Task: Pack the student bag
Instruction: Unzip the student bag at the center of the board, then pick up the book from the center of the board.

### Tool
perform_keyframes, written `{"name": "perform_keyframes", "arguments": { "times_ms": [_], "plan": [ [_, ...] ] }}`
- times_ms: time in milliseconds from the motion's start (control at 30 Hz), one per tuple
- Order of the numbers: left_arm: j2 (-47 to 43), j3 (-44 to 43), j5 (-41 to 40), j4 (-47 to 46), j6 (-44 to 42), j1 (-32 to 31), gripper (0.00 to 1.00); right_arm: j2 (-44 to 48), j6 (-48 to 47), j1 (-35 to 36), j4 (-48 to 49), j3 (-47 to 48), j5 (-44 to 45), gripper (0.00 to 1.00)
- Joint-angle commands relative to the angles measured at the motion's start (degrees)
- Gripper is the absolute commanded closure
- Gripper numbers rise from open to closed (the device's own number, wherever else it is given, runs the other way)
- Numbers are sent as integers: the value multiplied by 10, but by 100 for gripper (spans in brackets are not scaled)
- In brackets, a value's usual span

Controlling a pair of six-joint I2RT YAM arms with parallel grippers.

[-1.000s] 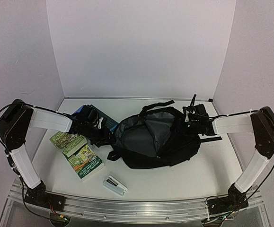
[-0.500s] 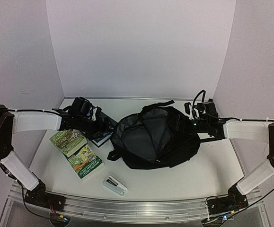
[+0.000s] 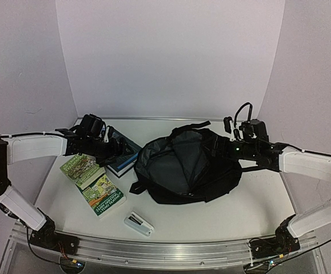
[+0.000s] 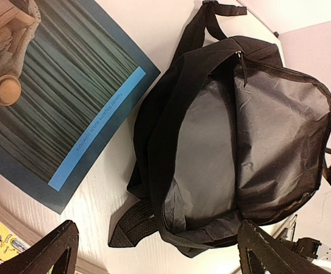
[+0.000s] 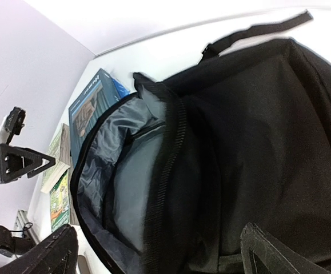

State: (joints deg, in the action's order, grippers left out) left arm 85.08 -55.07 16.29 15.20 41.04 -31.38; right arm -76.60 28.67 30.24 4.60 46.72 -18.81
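Left fingers [image 4: 67,240] hang spread and empty in their wrist view, over the student bag [image 4: 211,171], which lies open beside a blue book [image 4: 68,114]. Right wrist: right fingers [image 5: 65,242] are equally released above the bag's black shell. Unheld, its mouth could sag shut and snag that book going in. Top view: the bag is unmoved in the middle of the table [image 3: 256,200]. Both arms, nearly clamped at its rim a second ago, have backed outward.

Inventory, positions given from the student bag [image 3: 185,171].
- Student bag, black, mouth open: 1.
- Books: 4, all to its left. These are 1 blue book [image 3: 124,157] just beside it, another partly under and behind that one, 1 far green book [image 3: 83,170] and 1 near green book [image 3: 103,195] farther left.
- Small white-and-grey object [image 3: 138,223], nearer than the bag, to its left: 1.
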Motion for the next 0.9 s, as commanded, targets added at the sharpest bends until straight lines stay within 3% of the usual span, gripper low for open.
{"name": "perform_keyframes", "arguments": {
  "times_ms": [0,67,267,433,567,733,867],
  "plan": [
    [-27,12,-12,5,17,22,2,50,-21,58,-44,23,179,2],
    [-42,25,-9,6,23,43,2,66,-24,84,-67,31,221,2],
    [-84,64,-11,17,62,143,1,73,-25,117,-67,58,234,2],
    [-158,182,48,-48,146,279,1,60,-18,131,-52,53,231,2],
    [-212,244,61,-50,162,359,1,54,-14,134,-24,39,219,2],
    [-245,318,71,-88,198,426,0,54,-12,134,-19,32,218,2],
    [-249,367,83,-147,206,444,0,60,-12,135,-19,26,218,2]
  ]
}}
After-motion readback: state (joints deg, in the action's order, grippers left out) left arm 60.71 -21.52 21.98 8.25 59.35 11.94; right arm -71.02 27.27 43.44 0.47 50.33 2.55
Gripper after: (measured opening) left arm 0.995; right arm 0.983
